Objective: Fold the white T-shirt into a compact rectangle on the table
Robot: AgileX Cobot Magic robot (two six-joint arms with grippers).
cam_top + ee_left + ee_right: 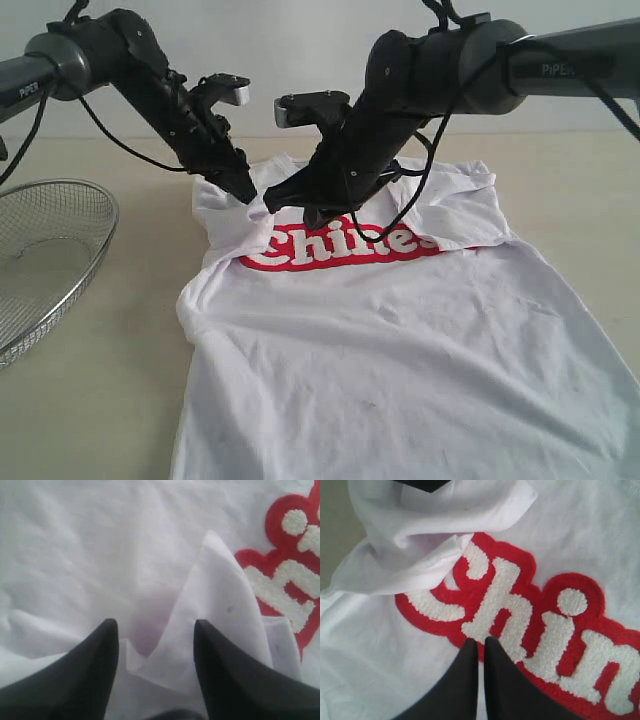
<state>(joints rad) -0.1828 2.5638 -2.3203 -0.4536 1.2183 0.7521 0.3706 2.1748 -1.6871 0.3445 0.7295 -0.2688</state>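
White T-shirt lies rumpled on beige table.

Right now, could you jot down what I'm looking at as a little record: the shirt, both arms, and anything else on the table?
garment: white T-shirt, spread on the table, print side up
fold progress: not yet a compact rectangle; one upper corner bunched up
left end effector: jaws open, a raised fold of cloth between them
right end effector: shut, tip over the red lettering patch
also there: wire basket, beside the shirt on the left arm's side
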